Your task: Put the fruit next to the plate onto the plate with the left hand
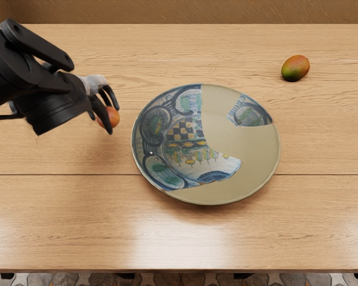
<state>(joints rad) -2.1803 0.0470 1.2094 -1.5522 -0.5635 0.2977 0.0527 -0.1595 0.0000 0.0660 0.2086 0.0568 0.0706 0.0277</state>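
Note:
A small orange fruit (pixel 112 116) sits just left of the plate (pixel 262 161), a wide dish with blue and green painted patterns and a beige part. My left hand (pixel 101 107) comes in from the left edge and its dark fingers curl around the fruit. The fruit shows between the fingertips, partly hidden by them. Whether it rests on the table or is lifted I cannot tell. The right arm is out of view.
A second fruit, a green and red mango (pixel 295 68), lies at the far right of the wooden table (pixel 179 226), well apart from the plate. A seam runs across the table below the plate's middle.

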